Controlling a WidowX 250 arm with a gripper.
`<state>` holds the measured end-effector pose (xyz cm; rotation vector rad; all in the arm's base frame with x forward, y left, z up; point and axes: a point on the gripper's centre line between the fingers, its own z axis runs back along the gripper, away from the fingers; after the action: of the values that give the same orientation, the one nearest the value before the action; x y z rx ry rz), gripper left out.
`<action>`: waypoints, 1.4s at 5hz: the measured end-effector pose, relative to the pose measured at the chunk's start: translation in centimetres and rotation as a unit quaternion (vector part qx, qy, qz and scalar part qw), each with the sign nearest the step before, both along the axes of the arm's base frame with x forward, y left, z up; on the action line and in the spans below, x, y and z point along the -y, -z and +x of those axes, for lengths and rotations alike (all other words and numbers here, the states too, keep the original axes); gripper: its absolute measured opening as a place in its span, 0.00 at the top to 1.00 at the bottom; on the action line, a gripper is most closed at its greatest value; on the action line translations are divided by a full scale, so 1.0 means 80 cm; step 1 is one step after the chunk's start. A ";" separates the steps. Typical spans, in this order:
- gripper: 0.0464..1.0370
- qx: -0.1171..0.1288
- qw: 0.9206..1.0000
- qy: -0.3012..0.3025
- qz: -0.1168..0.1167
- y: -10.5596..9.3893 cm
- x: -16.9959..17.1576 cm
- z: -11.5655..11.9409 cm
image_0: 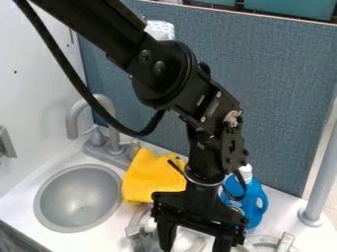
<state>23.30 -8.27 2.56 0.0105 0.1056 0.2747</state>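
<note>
1. The black gripper [196, 245] hangs at the bottom of the view, its two fingers spread well apart—released, by their stance, though their lower ends run past the edge.
2. A shiny silvery object [188, 239] lies below the gripper, showing between the fingers; its full shape is hidden.
3. The yellow cloth [152, 176] lies crumpled behind the gripper and to its left in the view, just beside the round grey sink [78, 199] and near the faucet [109, 118].
4. A blue bottle [253, 201] with a white cap stands behind the gripper, to its right—partly hidden by the arm.
</note>
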 end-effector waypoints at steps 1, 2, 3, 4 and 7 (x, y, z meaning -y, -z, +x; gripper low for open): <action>0.03 -0.009 1.000 -0.001 0.003 0.006 -0.001 -0.002; 0.03 0.049 0.999 -0.010 -0.009 -0.014 -0.004 0.051; 0.03 0.081 0.996 -0.033 0.004 -0.020 -0.018 0.097; 0.03 0.118 0.993 -0.022 0.020 -0.020 -0.020 0.140; 0.09 0.095 0.994 0.004 0.054 0.028 -0.015 0.205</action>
<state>39.74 -7.09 0.36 0.0926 -0.0992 0.2721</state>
